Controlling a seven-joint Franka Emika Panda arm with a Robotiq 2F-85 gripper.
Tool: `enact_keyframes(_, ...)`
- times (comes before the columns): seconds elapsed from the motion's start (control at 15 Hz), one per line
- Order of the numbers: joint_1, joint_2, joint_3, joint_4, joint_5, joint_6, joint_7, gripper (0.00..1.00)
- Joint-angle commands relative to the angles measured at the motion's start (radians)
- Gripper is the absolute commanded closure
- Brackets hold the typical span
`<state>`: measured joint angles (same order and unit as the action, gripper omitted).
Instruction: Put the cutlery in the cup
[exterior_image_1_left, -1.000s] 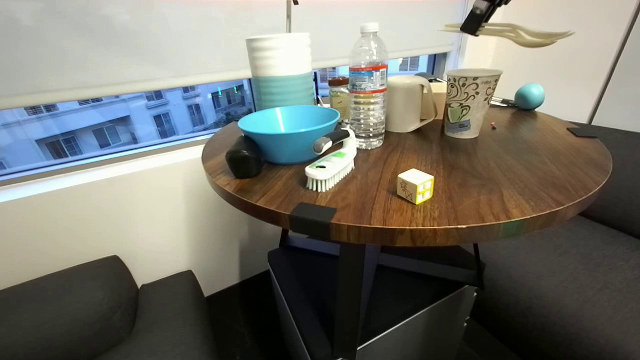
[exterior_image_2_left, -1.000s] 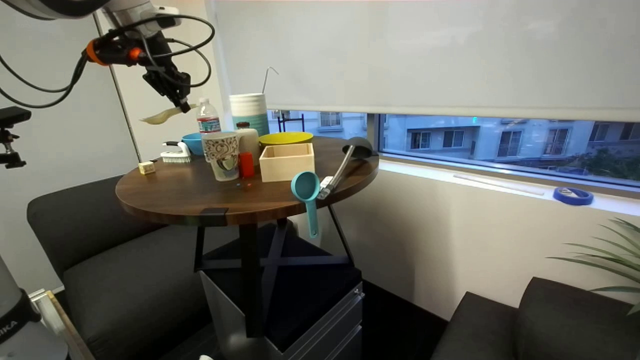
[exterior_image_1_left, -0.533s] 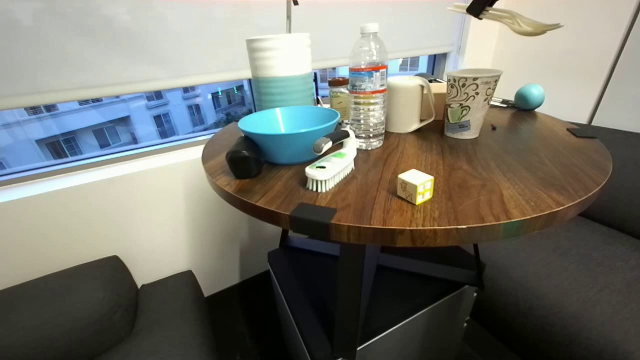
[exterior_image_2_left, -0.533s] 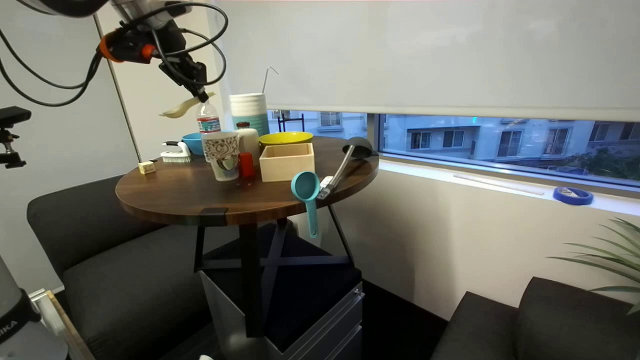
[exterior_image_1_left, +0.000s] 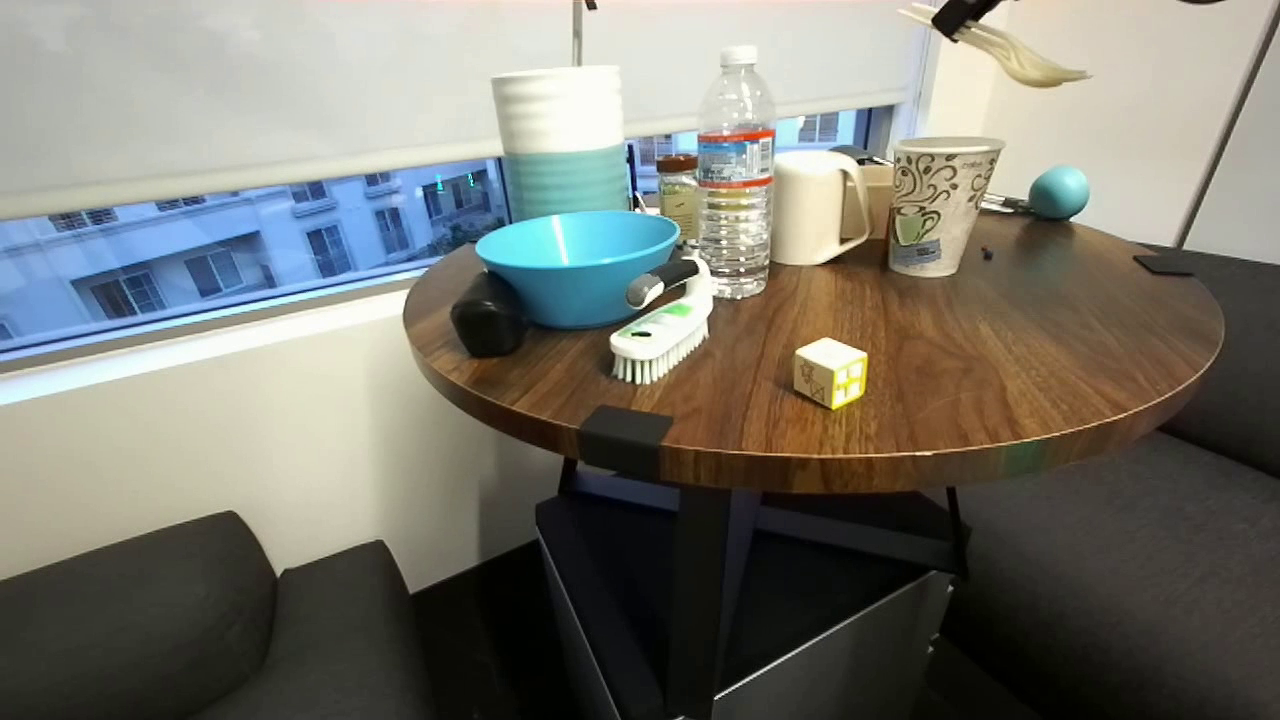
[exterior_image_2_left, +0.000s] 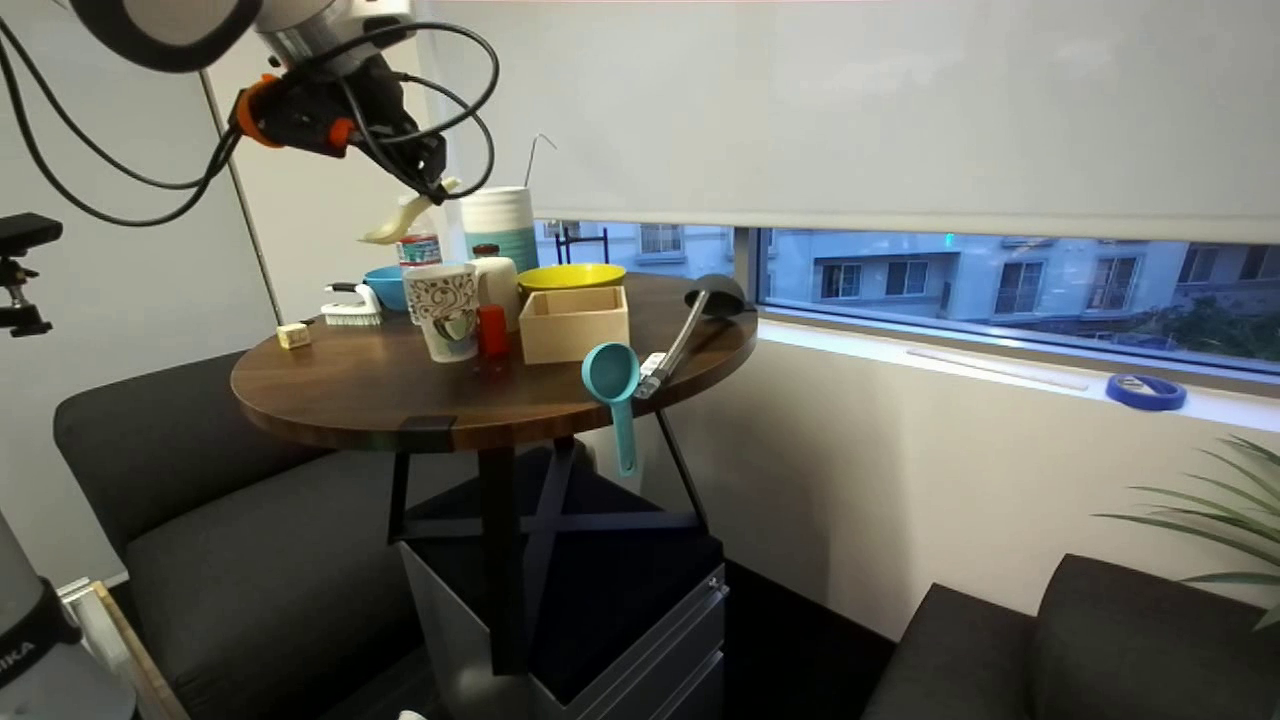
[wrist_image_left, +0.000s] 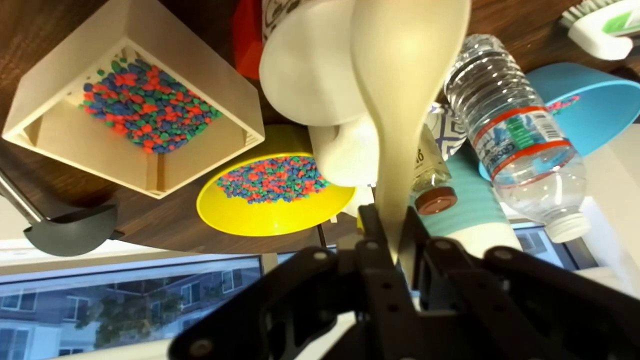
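Note:
My gripper is shut on the pale cream cutlery (wrist_image_left: 407, 65), holding it in the air near the handle end. The gripper shows in both exterior views (exterior_image_1_left: 955, 22) (exterior_image_2_left: 438, 192) and in the wrist view (wrist_image_left: 392, 220). The cutlery (exterior_image_1_left: 1025, 62) is tilted, its broader end lower and pointing away from the fingers; I cannot tell whether it is several pieces stacked. It also shows above the table in an exterior view (exterior_image_2_left: 400, 222). The patterned cup (exterior_image_1_left: 940, 210) (exterior_image_2_left: 445, 315) stands upright on the table, below the cutlery. In the wrist view the cutlery partly covers the cup's white inside (wrist_image_left: 305, 85).
Near the cup stand a plain white mug (exterior_image_1_left: 808, 210), a water bottle (exterior_image_1_left: 738, 200), a red object (exterior_image_2_left: 492, 330) and a wooden box (exterior_image_2_left: 575, 330). A yellow bowl (wrist_image_left: 270, 220), blue bowl (exterior_image_1_left: 575, 270), tall white-and-teal stack (exterior_image_1_left: 560, 140), brush (exterior_image_1_left: 660, 335) and small block (exterior_image_1_left: 830, 372) are also there.
My gripper has moved with the cutlery, rightward in an exterior view, closer to over the cup. The cutlery is tilted more, its broader end lower. The cup has not moved.

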<state>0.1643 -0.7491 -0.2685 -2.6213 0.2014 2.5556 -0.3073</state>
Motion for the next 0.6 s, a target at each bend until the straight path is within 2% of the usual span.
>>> enact_keyframes(0.0,0.141,-0.026,-0.108,-0.057,0.119,0.136,-0.150,0.97)
enact_keyframes(0.27,0.299,-0.030,-0.229,-0.075,0.171,0.250,-0.274,0.97)
enact_keyframes(0.33,0.241,-0.006,-0.186,-0.056,0.125,0.203,-0.209,0.87)
enact_keyframes(0.53,0.291,-0.006,-0.227,-0.060,0.129,0.229,-0.234,0.87)
